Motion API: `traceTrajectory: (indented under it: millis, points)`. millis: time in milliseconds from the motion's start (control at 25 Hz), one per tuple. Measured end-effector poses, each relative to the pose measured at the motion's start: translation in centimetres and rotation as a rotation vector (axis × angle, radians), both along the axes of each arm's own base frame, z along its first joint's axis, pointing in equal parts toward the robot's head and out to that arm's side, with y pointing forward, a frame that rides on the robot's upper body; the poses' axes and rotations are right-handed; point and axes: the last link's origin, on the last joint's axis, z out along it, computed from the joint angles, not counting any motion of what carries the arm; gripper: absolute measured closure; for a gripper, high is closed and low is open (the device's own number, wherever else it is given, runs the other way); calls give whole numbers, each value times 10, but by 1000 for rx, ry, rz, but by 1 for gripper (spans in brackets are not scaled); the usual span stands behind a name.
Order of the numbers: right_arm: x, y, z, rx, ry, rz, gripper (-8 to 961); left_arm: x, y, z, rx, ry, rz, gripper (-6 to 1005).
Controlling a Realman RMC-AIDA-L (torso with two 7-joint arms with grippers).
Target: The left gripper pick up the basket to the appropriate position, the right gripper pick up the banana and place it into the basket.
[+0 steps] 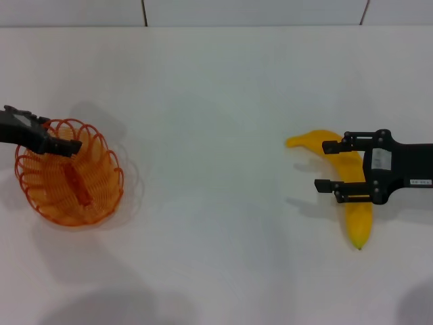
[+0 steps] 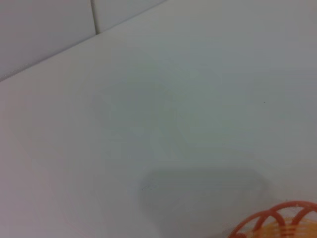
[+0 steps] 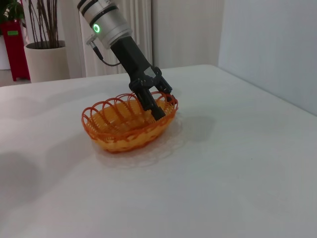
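The orange wire basket (image 1: 67, 179) rests on the white table at the left. My left gripper (image 1: 67, 145) reaches in from the left edge and is open at the basket's far rim. The right wrist view shows the same: the left gripper (image 3: 154, 104) is open at the rim of the basket (image 3: 119, 131), one finger inside. A bit of basket rim (image 2: 277, 223) shows in the left wrist view. The yellow banana (image 1: 358, 220) lies at the right. My right gripper (image 1: 320, 164) is open over it, its fingers either side of the banana's middle.
The white table (image 1: 216, 101) runs wide between basket and banana, ending at a tiled wall at the back. In the right wrist view a potted plant (image 3: 47, 54) and curtains stand beyond the table's far edge.
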Motion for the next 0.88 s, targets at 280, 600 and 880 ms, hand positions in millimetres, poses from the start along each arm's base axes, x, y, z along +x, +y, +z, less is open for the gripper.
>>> traceTrajectory:
  millis: [280,600,880]
  points:
    - [0,0,0,0,0,0,222,1,1,0,-6,12,-23,111]
    - [0,0,0,0,0,0,222,1,1,2,0,14,-32,302]
    - [0,0,0,0,0,0,222,0,1,2,-2,16,-31,603]
